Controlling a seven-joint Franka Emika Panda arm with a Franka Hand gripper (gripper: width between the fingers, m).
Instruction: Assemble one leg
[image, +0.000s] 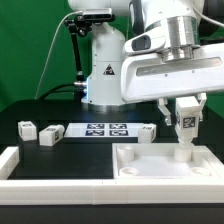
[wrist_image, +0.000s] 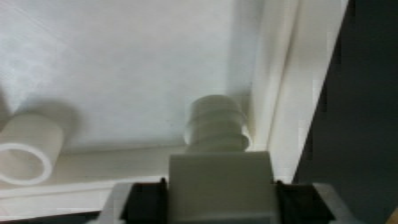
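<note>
The leg (image: 186, 135), a white block with a black-and-white tag (image: 186, 121), hangs upright in the gripper (image: 186, 112) at four o'clock in the exterior view. Its ribbed tip (wrist_image: 214, 122) points down beside the tabletop (image: 150, 168) rim.

White tray-like tabletop (image: 150, 170) with raised rim near the black table's (image: 70, 150) front edge toward the exterior view's right, marker board (image: 105, 129) flat mid-table behind it, white rail (image: 12, 162) along front edge and left corner, green backdrop (image: 30, 50)

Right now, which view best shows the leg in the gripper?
Exterior view: the leg shows full height with its tag, held by the gripper over the tabletop. The wrist view looks down its length, no tag visible.
</note>
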